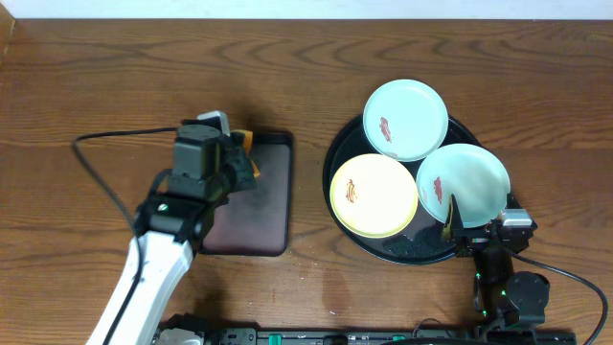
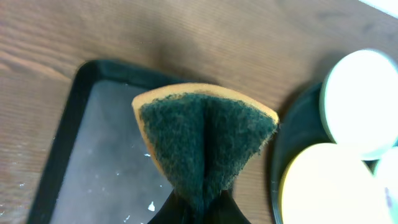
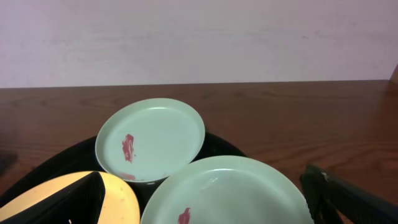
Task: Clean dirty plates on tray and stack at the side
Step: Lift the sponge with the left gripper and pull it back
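The left arm [image 1: 144, 278] rises from the near left edge. Its white link slants away from the base and its black wrist is bent forward. The left gripper [image 1: 235, 153] points away from the base, its 2 fingers pressed together on a sponge [image 2: 202, 146] that is folded between them. The right arm [image 1: 515, 295] sits low at the near right, folded close to its base. The right gripper [image 1: 479, 213] also points away, its 2 fingers [image 3: 348, 199] spread wide and gripping nothing.
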`<state>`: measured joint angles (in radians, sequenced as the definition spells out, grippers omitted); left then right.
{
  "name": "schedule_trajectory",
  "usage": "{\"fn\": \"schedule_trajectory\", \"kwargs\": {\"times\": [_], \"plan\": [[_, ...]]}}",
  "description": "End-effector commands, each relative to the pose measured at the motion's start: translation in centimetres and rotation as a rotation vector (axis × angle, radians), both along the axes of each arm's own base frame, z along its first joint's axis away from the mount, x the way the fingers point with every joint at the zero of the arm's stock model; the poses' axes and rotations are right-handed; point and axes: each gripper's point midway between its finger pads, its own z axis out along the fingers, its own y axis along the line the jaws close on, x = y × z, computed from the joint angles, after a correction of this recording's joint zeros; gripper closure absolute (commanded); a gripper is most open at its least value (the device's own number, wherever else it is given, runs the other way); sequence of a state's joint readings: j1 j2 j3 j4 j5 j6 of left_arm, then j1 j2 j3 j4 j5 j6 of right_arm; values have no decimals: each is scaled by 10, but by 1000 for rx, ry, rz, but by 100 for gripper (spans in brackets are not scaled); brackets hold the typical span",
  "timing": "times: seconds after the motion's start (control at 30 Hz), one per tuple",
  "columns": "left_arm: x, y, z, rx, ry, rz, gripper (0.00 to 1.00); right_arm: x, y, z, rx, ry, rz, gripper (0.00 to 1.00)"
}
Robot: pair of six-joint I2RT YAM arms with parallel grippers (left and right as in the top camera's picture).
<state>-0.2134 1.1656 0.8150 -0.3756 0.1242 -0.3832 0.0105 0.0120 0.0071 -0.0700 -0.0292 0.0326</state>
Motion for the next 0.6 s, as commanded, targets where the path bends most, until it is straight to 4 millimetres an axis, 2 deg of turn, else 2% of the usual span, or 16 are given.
{"fn": "schedule_trajectory", "kwargs": {"times": [0.0, 0.07, 0.13, 0.2, 0.27, 0.33, 0.4, 0.5, 0.57], "plan": [[-11, 5, -68, 62, 157, -13, 92, 0, -1, -1, -15, 1, -3, 1], [-9, 9, -83, 77, 209, -9, 93, 0, -1, -1, -15, 1, -3, 1], [-5, 10, -77, 54, 220, -4, 93, 0, -1, -1, -15, 1, -3, 1], [2, 9, -55, 12, 189, -11, 92, 0, -1, -1, -15, 1, -3, 1], [7, 2, -23, -42, 130, -35, 92, 0, -1, -1, -15, 1, -3, 1], [8, -5, 12, -91, 56, -64, 92, 0, -1, -1, -15, 1, -3, 1], [4, -8, 36, -136, 3, -54, 92, 0, -1, -1, -15, 1, -3, 1], [-3, -6, 58, -192, -45, -3, 93, 0, -1, -1, -15, 1, -3, 1], [-7, -5, 65, -241, -42, 43, 93, 0, -1, -1, -15, 1, -3, 1]]}}
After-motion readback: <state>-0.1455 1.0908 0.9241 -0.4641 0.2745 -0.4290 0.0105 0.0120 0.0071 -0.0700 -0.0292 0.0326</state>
